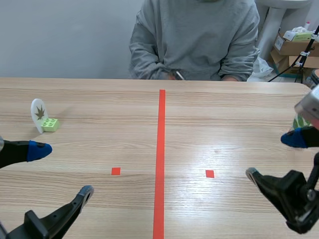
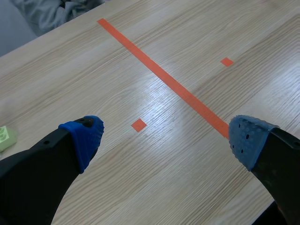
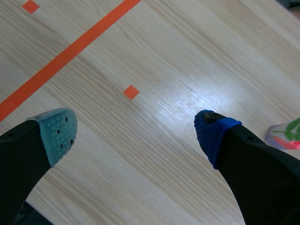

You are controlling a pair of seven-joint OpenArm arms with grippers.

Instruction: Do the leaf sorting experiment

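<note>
A white round card with a brown leaf picture (image 1: 38,113) stands upright in a light green brick (image 1: 50,124) at the table's far left. A corner of that green brick (image 2: 5,137) shows beside my left gripper's finger. My left gripper (image 1: 64,169) is open well above the table at the near left, with nothing between its fingers. My right gripper (image 1: 273,157) is open at the near right, empty too. Beside its right finger stands a card with a green leaf (image 3: 286,133), mostly hidden by the arm (image 1: 299,122) in the scene view.
A person in a grey sweatshirt (image 1: 194,40) sits across the table, hands at the far edge. A red tape line (image 1: 160,159) runs down the table's middle, with a small red square (image 1: 115,171) on its left and another (image 1: 210,174) on its right. Cardboard boxes (image 1: 294,50) stand behind at the right.
</note>
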